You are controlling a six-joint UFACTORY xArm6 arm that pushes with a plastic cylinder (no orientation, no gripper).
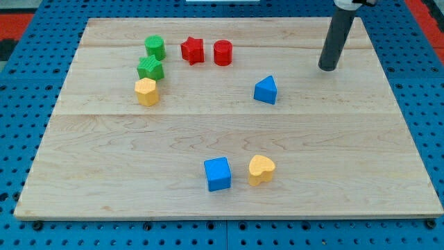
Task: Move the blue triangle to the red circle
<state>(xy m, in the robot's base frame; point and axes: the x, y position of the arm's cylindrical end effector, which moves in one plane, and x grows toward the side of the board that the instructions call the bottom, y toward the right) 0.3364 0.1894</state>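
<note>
So, front of desk: the blue cube [217, 173] and the yellow heart [261, 169] sit side by side near the view's bottom, close but apart, no part of the task.
Desk: a pale wooden board [104, 160] on a blue pegboard; it carries every block loose on its top.
Blue triangle: the blue triangle [266, 90] stands alone right of centre, well apart from its goal and from all other blocks.
Left cluster: the yellow hexagon [146, 91] touches or nearly touches a green block [150, 68], with a green cylinder [155, 47] just behind it.
Red circle: the red circle [223, 53] sits near the view's top, just beside the red star [193, 50] on its left.
My tip: my tip [327, 68] rests on the board up and to the right of the blue triangle, near it but not touching.
Fingers: none on this rod; it holds nothing.
Progress: I judge the push not yet begun; the whole run up and leftward to the red circle remains.
Containers: none visible, so nothing is held in anything.
</note>
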